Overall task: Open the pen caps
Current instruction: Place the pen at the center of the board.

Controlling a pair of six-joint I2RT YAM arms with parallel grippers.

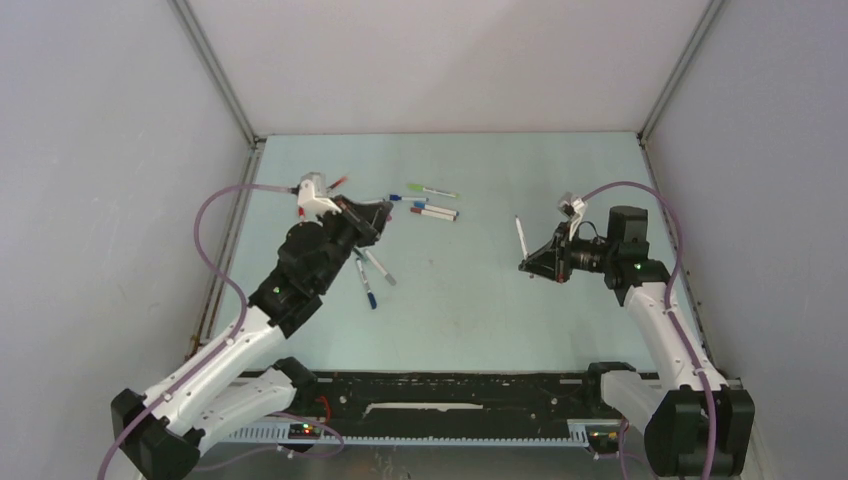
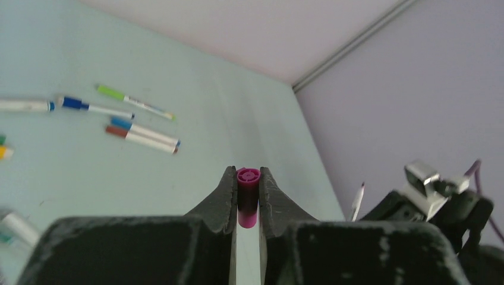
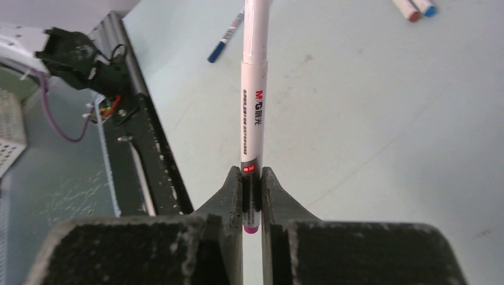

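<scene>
Left gripper point(image 2: 248, 173) pinches a magenta cap point(image 2: 248, 202) between its fingertips. Well to its right, right gripper point(image 3: 252, 176) clamps a white pen point(image 3: 252, 107) by its magenta end. Loose pens point(image 2: 142, 139) lie beyond the left gripper.

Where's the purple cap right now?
Left wrist view: the purple cap is pinched in the left gripper, apart from the pen in the right gripper.

You are looking into a booth where pale grey walls point(image 1: 100, 150) are closing in a pale green table point(image 1: 480, 310) on three sides. Metal frame rails point(image 1: 218, 70) are running up the two back corners. Soft, even light is falling across the tabletop and throwing only faint shadows. A black strip point(image 1: 520, 390) is lying along the near edge, and a perforated white cable tray point(image 1: 450, 433) is sitting just in front of it.
</scene>
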